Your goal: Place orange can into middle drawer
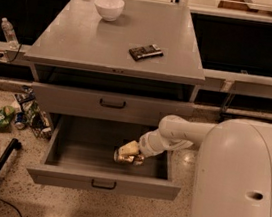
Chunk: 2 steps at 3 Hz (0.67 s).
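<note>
Grey middle drawer [56, 176] with a dark bar handle [103, 184]; shiny, mottled gold-orange can, the orange can [120, 156], at the cream-white gripper [128, 153] inside that drawer. Cabinet top [85, 38] plain grey; bowl [109, 7] white; flat packet [145, 52] dark; floor [111, 213] beige, speckled.

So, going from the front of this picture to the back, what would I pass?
Front of the open middle drawer → gripper inside it, at the orange can → upper drawer front → dark packet → white bowl.
</note>
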Each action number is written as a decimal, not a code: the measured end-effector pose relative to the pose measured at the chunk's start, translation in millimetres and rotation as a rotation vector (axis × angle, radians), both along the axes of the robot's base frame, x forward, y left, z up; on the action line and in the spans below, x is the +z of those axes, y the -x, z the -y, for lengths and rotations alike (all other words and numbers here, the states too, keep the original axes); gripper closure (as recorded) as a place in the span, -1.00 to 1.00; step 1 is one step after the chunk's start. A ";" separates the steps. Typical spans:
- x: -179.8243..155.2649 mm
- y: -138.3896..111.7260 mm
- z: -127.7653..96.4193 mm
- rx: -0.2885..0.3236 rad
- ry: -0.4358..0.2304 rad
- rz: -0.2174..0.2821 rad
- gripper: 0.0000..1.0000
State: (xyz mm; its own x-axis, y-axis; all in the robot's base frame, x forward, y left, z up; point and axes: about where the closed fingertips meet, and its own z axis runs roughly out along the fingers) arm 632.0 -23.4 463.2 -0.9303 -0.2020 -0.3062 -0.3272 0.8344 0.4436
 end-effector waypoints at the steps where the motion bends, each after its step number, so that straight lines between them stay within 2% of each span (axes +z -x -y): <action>1: -5.5 8.9 2.6 -0.036 0.006 -0.009 -0.46; 2: -6.3 13.3 2.8 -0.048 0.012 -0.003 -0.92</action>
